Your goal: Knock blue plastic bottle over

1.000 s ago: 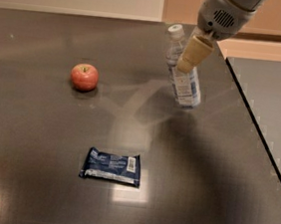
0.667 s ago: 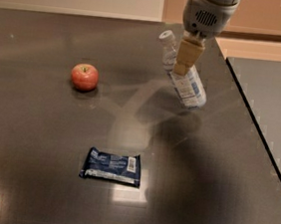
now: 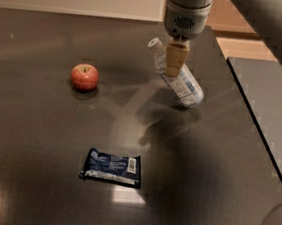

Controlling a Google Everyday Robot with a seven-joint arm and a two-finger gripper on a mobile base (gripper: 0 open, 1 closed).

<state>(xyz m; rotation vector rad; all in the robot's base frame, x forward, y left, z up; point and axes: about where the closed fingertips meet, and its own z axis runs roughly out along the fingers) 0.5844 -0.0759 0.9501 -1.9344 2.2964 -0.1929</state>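
Note:
The blue plastic bottle (image 3: 184,86) is clear with a white cap and a blue-and-white label. It leans steeply on the dark table (image 3: 35,163), cap up and to the left, base down to the right. My gripper (image 3: 175,63) hangs from the grey arm at the top middle. Its tan fingers (image 3: 176,58) overlap the bottle near its middle.
A red apple (image 3: 84,76) sits at the left of the table. A flat dark blue snack wrapper (image 3: 112,167) lies near the front middle. The table's right edge (image 3: 259,132) borders a grey floor strip. A grey rounded part shows at the bottom right corner.
The gripper has moved left across the bottle. The bottle has tipped from nearly upright to a steep lean, cap to the left.

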